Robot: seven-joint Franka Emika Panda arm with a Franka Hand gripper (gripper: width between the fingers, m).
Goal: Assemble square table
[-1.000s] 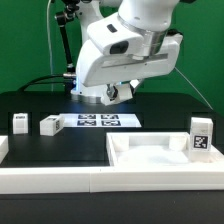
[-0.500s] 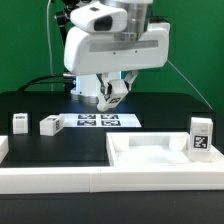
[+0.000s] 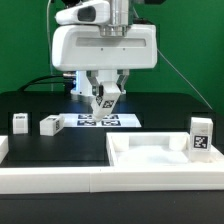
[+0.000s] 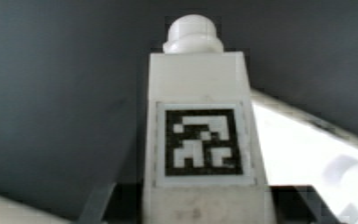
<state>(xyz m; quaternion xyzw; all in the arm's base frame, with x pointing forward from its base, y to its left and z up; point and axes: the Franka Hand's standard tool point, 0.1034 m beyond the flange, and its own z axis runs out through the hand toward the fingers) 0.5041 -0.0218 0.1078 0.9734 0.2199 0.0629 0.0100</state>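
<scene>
The tool (image 3: 106, 93) is pinching one leg (image 3: 103, 100), held slanted in the air over the marker board (image 3: 100, 121) near the middle of the table (image 3: 40, 100). The slab (image 3: 150, 158) lies along the table's front edge, toward the exterior view's right, with a second leg (image 3: 201, 137) standing at its right end. Two spare legs (image 3: 19, 122) are near the table's edge on the exterior view's left.

The grip looks short, so the leg could twist or slip on the way across. A slanted leg would probably miss its seat in the slab, and a low sweep might knock the second leg over.

The wrist view shows the held leg's tag (image 4: 202, 140) and the rounded peg (image 4: 194, 35) at its free end. Only the exterior view gives the layout.
</scene>
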